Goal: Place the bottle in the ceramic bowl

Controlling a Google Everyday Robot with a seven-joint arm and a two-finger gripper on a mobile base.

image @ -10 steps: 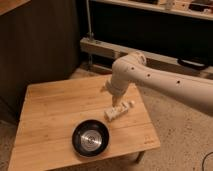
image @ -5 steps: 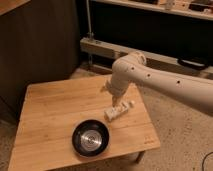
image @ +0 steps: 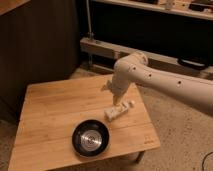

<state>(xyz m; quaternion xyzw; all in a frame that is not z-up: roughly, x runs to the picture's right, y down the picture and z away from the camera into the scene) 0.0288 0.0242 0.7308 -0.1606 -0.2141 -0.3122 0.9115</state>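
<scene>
The whitish bottle (image: pixel 119 110) lies on its side on the wooden table (image: pixel 55 112), right of centre, its cap end pointing right and away. The black ceramic bowl (image: pixel 90 138) with a silvery centre sits near the table's front edge, just left of and nearer than the bottle, and holds nothing. My gripper (image: pixel 117 102) hangs from the white arm directly over the bottle, well above it.
The white arm (image: pixel 165 82) reaches in from the right across the table's right edge. A dark wall panel stands behind the table at left, and a metal shelf frame (image: pixel 115 50) runs along the back. Speckled floor lies to the right.
The arm has held still above the bottle. The bottle and the bowl have not moved.
</scene>
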